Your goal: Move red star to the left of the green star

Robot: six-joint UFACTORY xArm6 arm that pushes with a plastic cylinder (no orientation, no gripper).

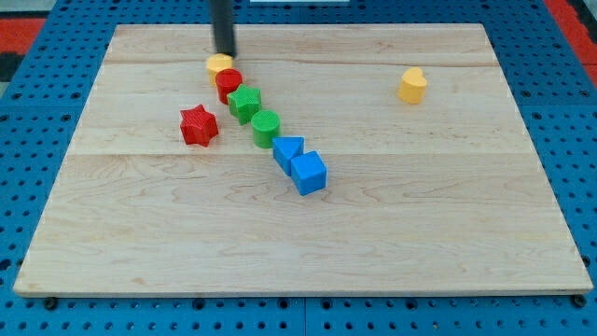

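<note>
The red star (199,125) lies on the wooden board, to the left of and slightly below the green star (244,102), with a small gap between them. My tip (225,54) is at the view's top, just above a yellow block (219,63), well above the red star and not touching it. The rod rises out of the top edge.
A diagonal row runs from upper left to lower right: yellow block, red cylinder (229,84), green star, green cylinder (265,126), blue triangle (287,149), blue cube (309,173). A yellow heart-like block (412,85) sits alone at upper right. The board's edge (298,297) meets blue pegboard.
</note>
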